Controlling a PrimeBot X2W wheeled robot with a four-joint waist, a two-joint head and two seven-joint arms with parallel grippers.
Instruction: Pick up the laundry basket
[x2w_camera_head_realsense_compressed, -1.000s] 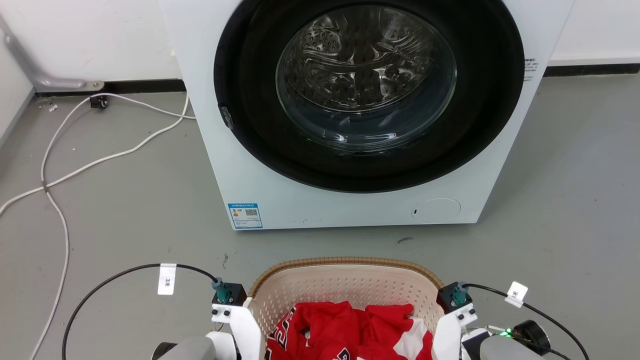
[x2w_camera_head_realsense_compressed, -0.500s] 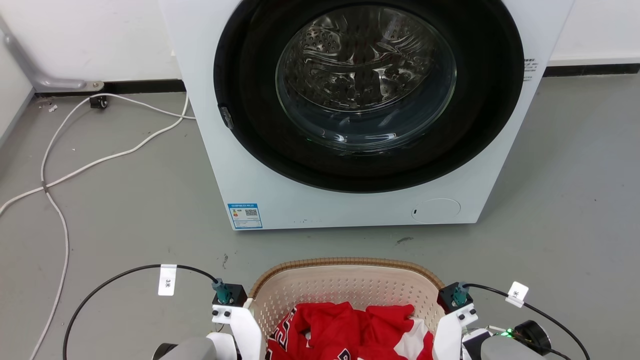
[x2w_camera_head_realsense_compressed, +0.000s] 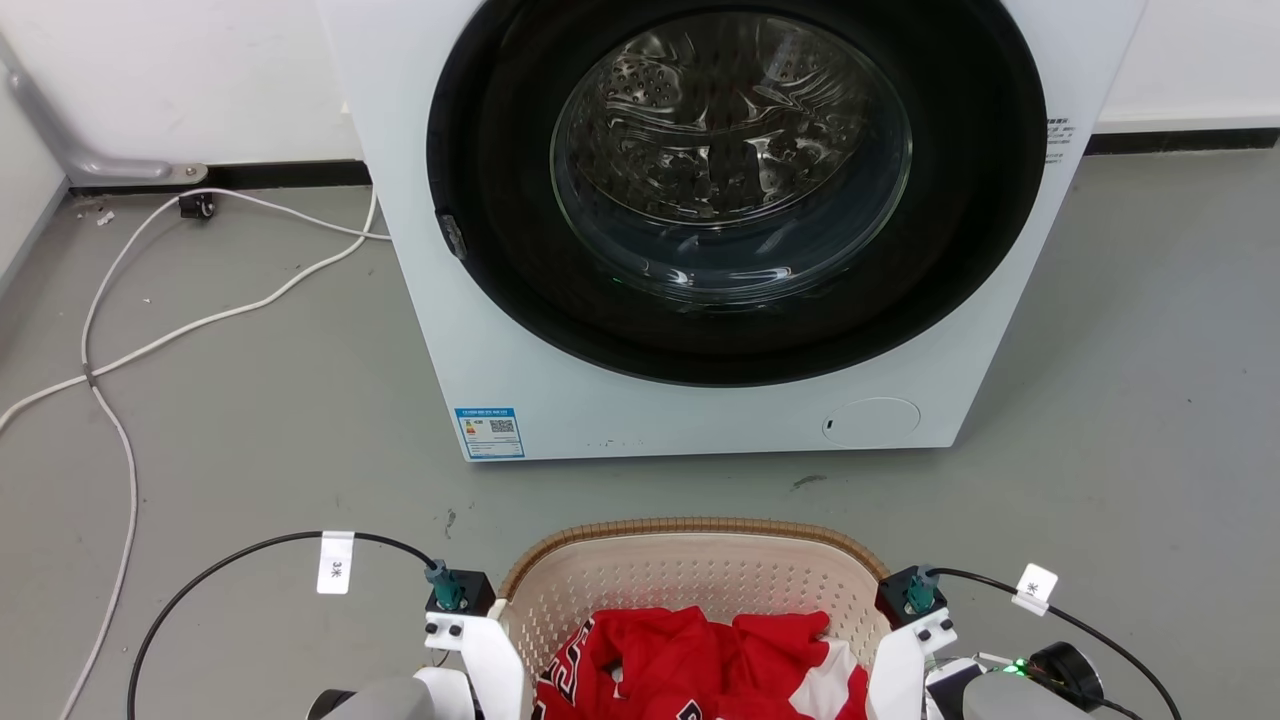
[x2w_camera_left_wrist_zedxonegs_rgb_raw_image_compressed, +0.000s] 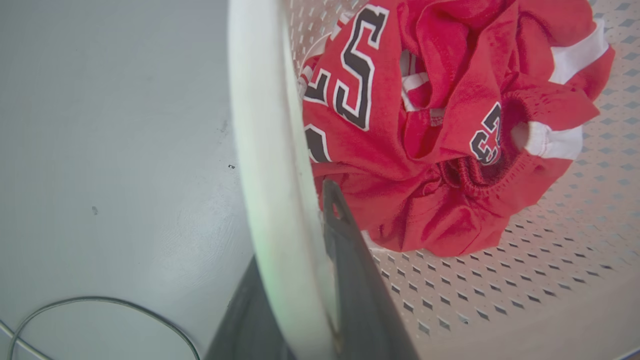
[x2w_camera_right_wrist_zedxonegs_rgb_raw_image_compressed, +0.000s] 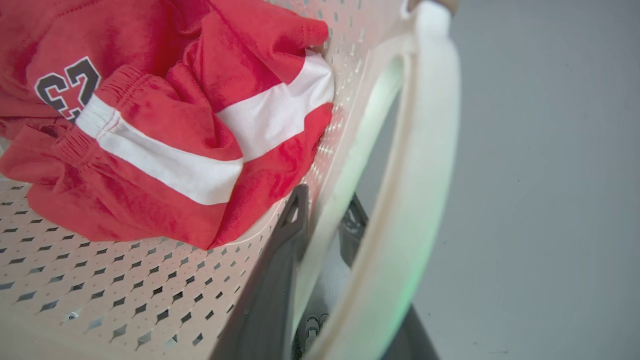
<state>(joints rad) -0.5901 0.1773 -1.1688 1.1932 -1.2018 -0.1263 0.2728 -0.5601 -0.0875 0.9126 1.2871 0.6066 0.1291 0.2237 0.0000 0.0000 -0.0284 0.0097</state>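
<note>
Laundry basket (x2w_camera_head_realsense_compressed: 690, 526) is seen at 6 o'clock in the head view, its brown woven-look rim turned toward a white front-loading washing machine (x2w_camera_head_realsense_compressed: 470, 330) at 12 o'clock, with a strip of grey floor (x2w_camera_head_realsense_compressed: 250, 430) between the two. Whether the basket rests on the floor or hangs just above it cannot be told. A red jersey (x2w_camera_head_realsense_compressed: 690, 655) is heaped inside. The left arm (x2w_camera_head_realsense_compressed: 480, 650) is pressed to the basket's side at 7 o'clock and the right arm (x2w_camera_head_realsense_compressed: 900, 650) at 5 o'clock, each trailed by a black cable with a white tag. A white cable (x2w_camera_head_realsense_compressed: 200, 320) is looped over the floor from 8 to 10 o'clock. In the left wrist view, the left gripper (x2w_camera_left_wrist_zedxonegs_rgb_raw_image_compressed: 295, 225) is closed narrowly on the laundry basket: one dark finger (x2w_camera_left_wrist_zedxonegs_rgb_raw_image_compressed: 350, 260) is laid inside against the perforated wall, the other is seen outside at 7 o'clock, and the basket's white side edge (x2w_camera_left_wrist_zedxonegs_rgb_raw_image_compressed: 260, 125) is clamped between them. The jersey, with black-and-white numerals, is bunched at 1 o'clock. In the right wrist view, the right gripper (x2w_camera_right_wrist_zedxonegs_rgb_raw_image_compressed: 327, 197) is likewise narrowed onto the basket's wall: one finger (x2w_camera_right_wrist_zedxonegs_rgb_raw_image_compressed: 280, 260) is set inside, the other in the gap behind the white handle (x2w_camera_right_wrist_zedxonegs_rgb_raw_image_compressed: 430, 150), which is curved from 12 to 6 o'clock. The jersey is seen lower in the basket at 10 o'clock.
</note>
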